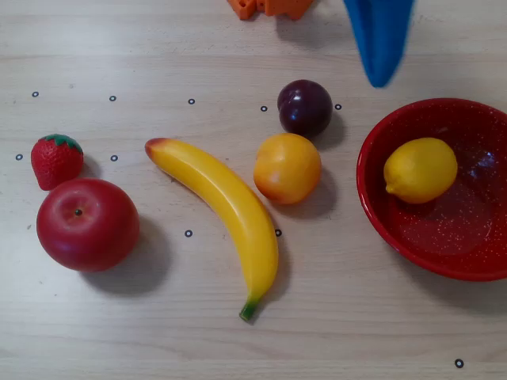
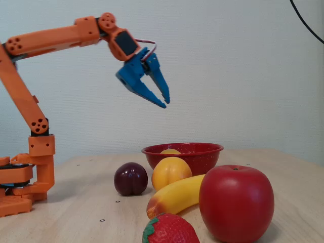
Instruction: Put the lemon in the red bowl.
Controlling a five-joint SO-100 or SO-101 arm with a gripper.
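The lemon (image 1: pixel 420 169) lies inside the red bowl (image 1: pixel 380 214) at the right of the overhead view, toward the bowl's left side. In the fixed view only the lemon's top (image 2: pixel 170 151) shows above the bowl's rim (image 2: pixel 202 150). My blue gripper (image 2: pixel 163 103) hangs high in the air above the bowl, tilted down, jaws slightly apart and empty. In the overhead view its blue tip (image 1: pixel 381 77) shows at the top edge, just beyond the bowl.
On the wooden table lie a dark plum (image 1: pixel 305 108), a round orange-yellow fruit (image 1: pixel 287 168), a banana (image 1: pixel 226 206), a red apple (image 1: pixel 87 224) and a strawberry (image 1: pixel 56 161). The orange arm base (image 2: pixel 25 177) stands at the left of the fixed view.
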